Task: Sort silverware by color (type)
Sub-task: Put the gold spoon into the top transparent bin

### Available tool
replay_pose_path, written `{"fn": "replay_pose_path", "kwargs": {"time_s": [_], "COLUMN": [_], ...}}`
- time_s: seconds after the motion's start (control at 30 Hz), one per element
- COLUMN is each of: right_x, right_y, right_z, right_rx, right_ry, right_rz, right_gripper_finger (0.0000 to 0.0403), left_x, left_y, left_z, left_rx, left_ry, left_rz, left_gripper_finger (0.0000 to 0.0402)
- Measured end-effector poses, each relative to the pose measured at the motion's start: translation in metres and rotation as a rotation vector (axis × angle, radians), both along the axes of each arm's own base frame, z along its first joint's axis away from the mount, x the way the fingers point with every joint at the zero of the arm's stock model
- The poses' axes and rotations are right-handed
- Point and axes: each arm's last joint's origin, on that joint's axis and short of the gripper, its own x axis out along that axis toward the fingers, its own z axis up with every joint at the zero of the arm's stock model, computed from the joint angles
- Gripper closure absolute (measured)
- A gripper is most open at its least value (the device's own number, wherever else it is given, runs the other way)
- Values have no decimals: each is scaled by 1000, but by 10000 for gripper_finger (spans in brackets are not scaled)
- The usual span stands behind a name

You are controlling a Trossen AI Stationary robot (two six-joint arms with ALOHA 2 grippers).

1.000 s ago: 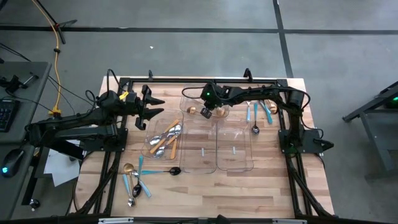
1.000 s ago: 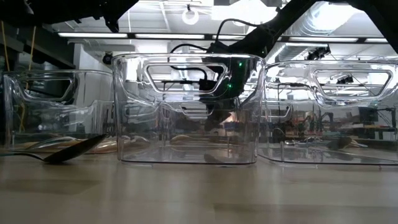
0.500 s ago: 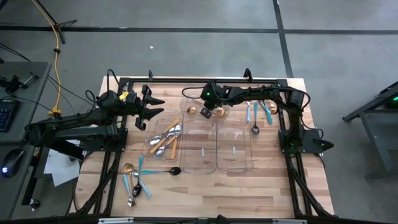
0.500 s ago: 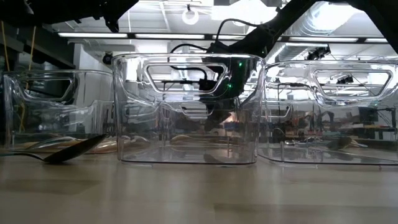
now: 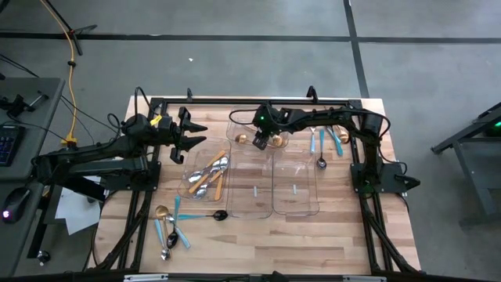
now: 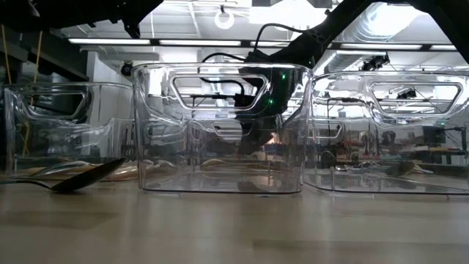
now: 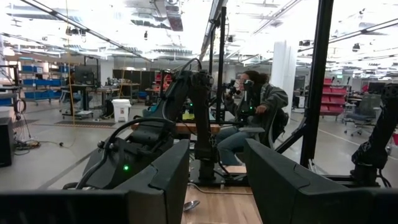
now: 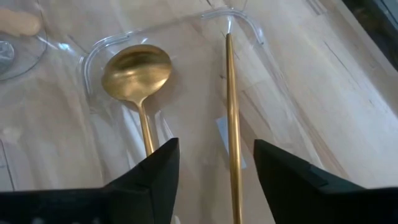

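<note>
Loose group at 7 o'clock on the table (image 5: 337, 235): a gold spoon (image 5: 161, 212), light-blue-handled pieces (image 5: 174, 227) and a dark spoon (image 5: 220, 215) at the left tray's near end; exact count hard to make out from above.

Left gripper (image 5: 190, 135) hovers at 10 o'clock above the left tray's (image 5: 188, 186) far end, fingers part open, holding nothing. That tray holds orange-handled silver spoons (image 5: 208, 175), overlapping, count unclear.

Right gripper (image 5: 264, 141) sits at 12 o'clock over the back tray behind the middle one, jaws apart, nothing gripped. Below it 2 gold pieces: a gold ladle-like spoon (image 8: 137, 67) and a thin gold handle (image 8: 232, 130), its end cut off by the frame. The low view blurs them behind clear plastic.

Right tray (image 5: 296, 196) contents can't be made out. At 1 o'clock lie more blue-handled cutlery (image 5: 322, 142).
</note>
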Motion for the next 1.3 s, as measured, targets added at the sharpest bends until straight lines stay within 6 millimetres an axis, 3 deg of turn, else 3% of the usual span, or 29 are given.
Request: {"fn": "replay_pose_path", "kwargs": {"time_s": [0.4,0.47,0.6,0.83,1.13,1.3], "right_x": [-3,-6,-15,-54,-124,-135], "right_y": [0,0,2,30,78,92], "right_z": [5,14,49,83,52,63], "right_rx": [-11,-13,-53,-98,-123,-165], "right_ry": [33,44,-35,-160,-531,-863], "right_rz": [20,20,24,57,41,109], "right_gripper_finger": [210,210,210,210,210,210], "left_x": [0,0,0,1,1,2], "left_y": [0,0,0,0,0,1], "left_z": [0,0,-1,-2,-3,-7], "left_rx": [1,0,-1,-8,-9,15], "left_ry": [0,4,7,26,31,69], "left_rz": [0,0,0,0,0,21], "left_gripper_finger": [257,257,257,257,257,257]}}
